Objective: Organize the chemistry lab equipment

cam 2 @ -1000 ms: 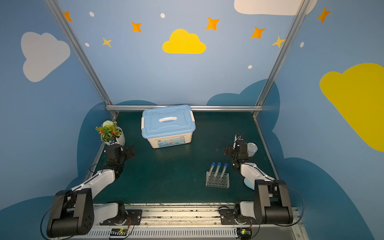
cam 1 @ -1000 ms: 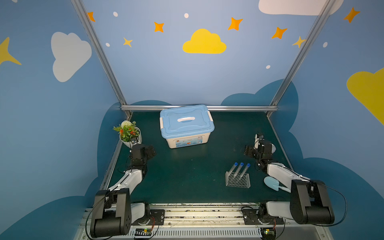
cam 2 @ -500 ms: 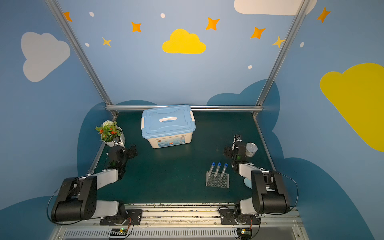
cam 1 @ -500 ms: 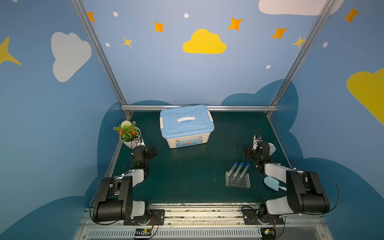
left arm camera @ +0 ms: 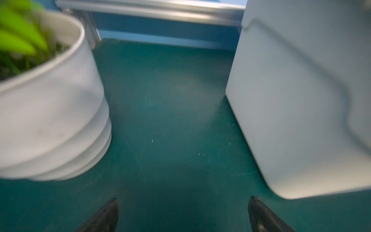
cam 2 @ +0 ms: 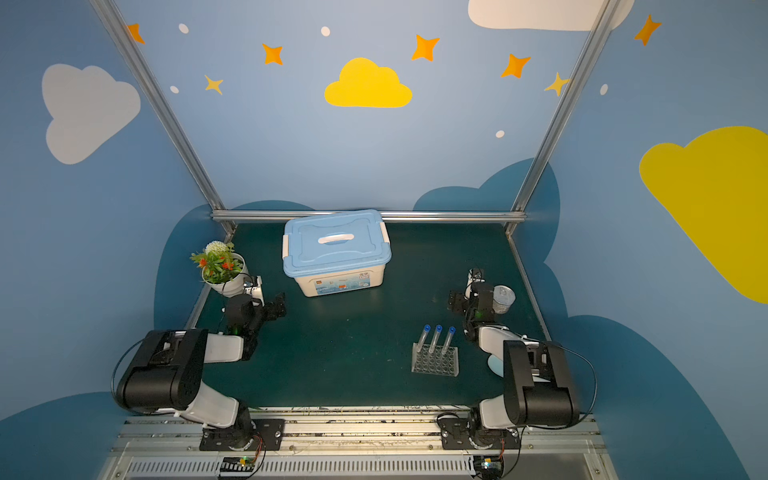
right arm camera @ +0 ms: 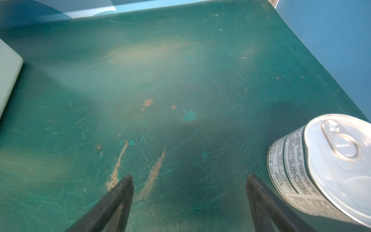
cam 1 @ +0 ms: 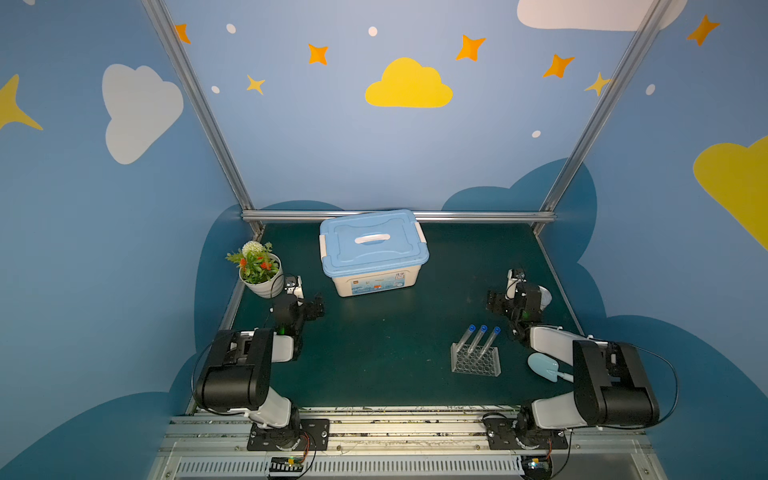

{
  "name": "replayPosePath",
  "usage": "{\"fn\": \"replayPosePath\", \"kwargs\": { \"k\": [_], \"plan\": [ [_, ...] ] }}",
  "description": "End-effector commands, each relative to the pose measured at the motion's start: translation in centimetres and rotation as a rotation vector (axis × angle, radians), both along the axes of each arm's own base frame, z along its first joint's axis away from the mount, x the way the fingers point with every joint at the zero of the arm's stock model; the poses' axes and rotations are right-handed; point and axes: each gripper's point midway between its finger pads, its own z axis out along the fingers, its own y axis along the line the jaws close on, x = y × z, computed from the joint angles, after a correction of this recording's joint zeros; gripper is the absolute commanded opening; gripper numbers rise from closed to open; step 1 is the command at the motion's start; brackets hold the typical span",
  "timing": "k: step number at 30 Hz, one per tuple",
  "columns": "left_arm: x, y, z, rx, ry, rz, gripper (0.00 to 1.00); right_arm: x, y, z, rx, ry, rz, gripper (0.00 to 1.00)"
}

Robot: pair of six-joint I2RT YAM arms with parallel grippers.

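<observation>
Two grippers, jaws wide and holding nothing: left gripper [cam 1: 318, 304] low over mat [cam 1: 374, 353] between potted plant [cam 1: 259, 270] and box [cam 1: 374, 253]; right gripper [cam 1: 493, 301] by the mat's right edge, tin can [cam 2: 503, 298] just beside it. Three blue-capped test tubes [cam 1: 482, 337] lean in the clear rack [cam 1: 476, 360] at near right, open mat to its left, scoop [cam 1: 542, 365] to its right.

Three clear test tubes [cam 1: 482, 337] with blue caps stand side by side in a clear holed rack [cam 1: 476, 362], seen in both top views. The tubes sit along the rack's far side, caps uppermost, all tilted the same way and roughly parallel. The rack rests flat on the dark green bench [cam 1: 374, 357], right of centre and toward the front edge. Tube contents cannot be determined.
</observation>
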Motion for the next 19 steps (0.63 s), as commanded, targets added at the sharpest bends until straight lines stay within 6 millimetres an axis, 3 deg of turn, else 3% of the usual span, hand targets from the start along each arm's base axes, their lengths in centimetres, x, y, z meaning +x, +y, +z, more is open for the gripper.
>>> {"fn": "replayPosePath", "kwargs": {
  "k": [1,19],
  "plan": [
    [0.49,-0.44,1.02,0.015,-0.014,-0.031,1.00,0.57,0.07,0.53,0.005,-0.013,0.006,0.88],
    [0.51,-0.53,1.03,0.018,-0.015,-0.033,1.00,0.64,0.03,0.52,0.004,-0.009,0.005,0.89]
  ]
}}
